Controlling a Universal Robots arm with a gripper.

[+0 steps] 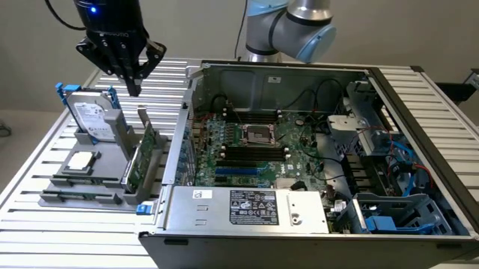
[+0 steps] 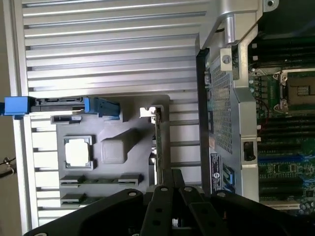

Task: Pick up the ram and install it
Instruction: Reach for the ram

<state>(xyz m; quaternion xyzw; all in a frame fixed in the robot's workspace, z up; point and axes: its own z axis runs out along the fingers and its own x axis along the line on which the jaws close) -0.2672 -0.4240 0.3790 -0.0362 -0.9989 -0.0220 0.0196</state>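
Note:
Two ram sticks (image 1: 84, 180) (image 2: 101, 180) stand on edge in slots along one end of a grey holder (image 1: 112, 162) (image 2: 113, 147) on the slatted table. My gripper (image 1: 134, 88) (image 2: 167, 189) hangs well above the holder, shut and empty. It is over the green expansion card (image 1: 141, 154). The ram lies at the end of the holder farthest from the hard drive. On the exterior view's right, the open computer case (image 1: 187, 112) shows its motherboard (image 1: 254, 145) with black memory slots (image 1: 254, 154).
A processor chip (image 1: 80, 161) (image 2: 78, 151) rests in the holder beside the ram. The hard drive's blue rails (image 2: 101, 106) and the tall expansion card (image 2: 158, 142) rise above the holder. The case wall (image 2: 219, 113) stands close beside the holder. The robot arm's base (image 1: 288, 28) is behind the case.

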